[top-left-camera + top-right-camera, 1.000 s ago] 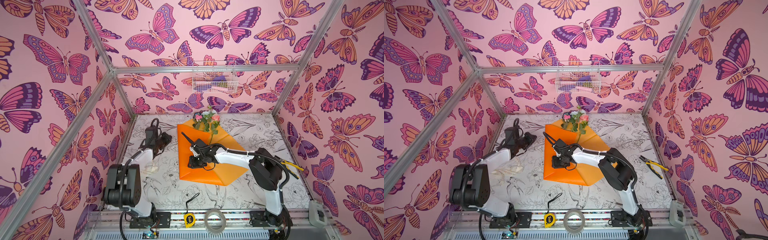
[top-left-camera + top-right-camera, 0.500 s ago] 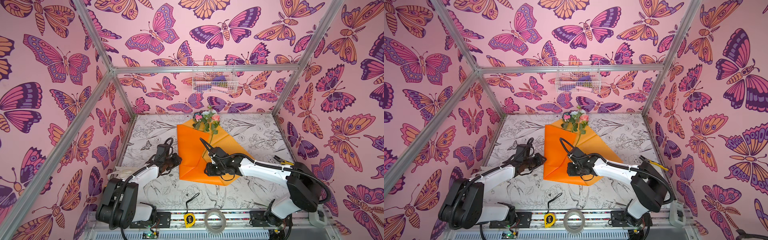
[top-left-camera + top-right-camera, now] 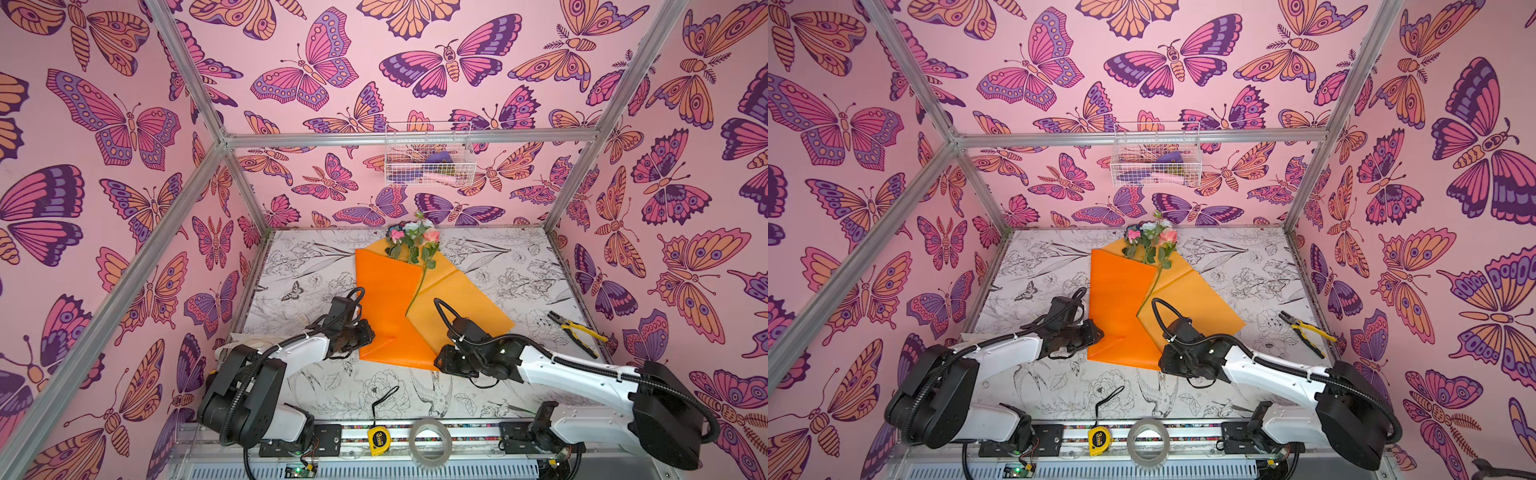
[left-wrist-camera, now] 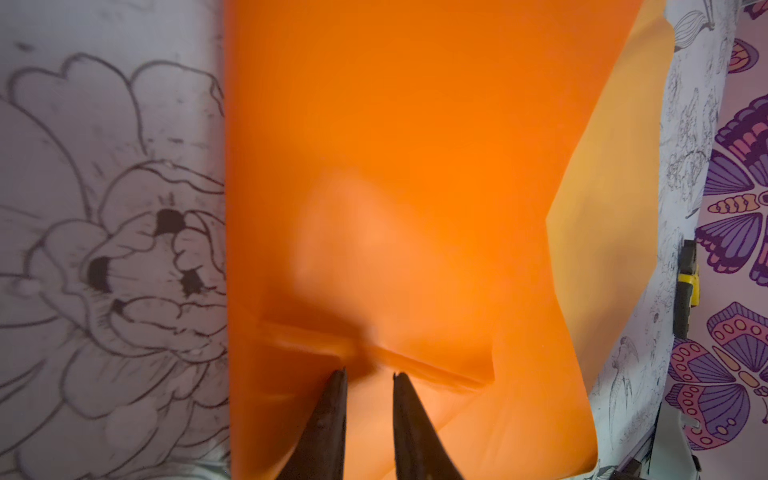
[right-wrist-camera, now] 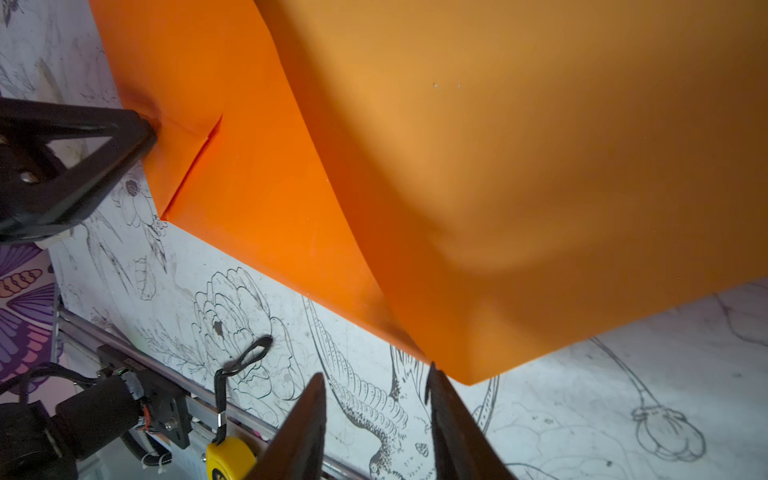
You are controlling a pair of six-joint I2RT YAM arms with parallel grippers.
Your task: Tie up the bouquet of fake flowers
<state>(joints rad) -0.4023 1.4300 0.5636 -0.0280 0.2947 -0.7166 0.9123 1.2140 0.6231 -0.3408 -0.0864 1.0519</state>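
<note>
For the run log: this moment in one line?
left gripper open, at orange wrap edge | right gripper open, near wrap corner | flowers untied

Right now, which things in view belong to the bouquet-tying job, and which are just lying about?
For the job: bouquet of fake flowers, orange wrapping paper.
Lying about: pliers, tape measure, tape roll, wire basket on the back wall.

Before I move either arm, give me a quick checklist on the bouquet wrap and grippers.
1. Fake flowers inside orange wrapping paper: ok, heads poke out far end.
2. Paper closed over stems: not ok, one green stem exposed.
3. Left gripper pinching paper: not ok, jaws apart at its edge.
4. Right gripper free: ok, open beside near corner.
5. Pliers clear of paper: ok.
</note>
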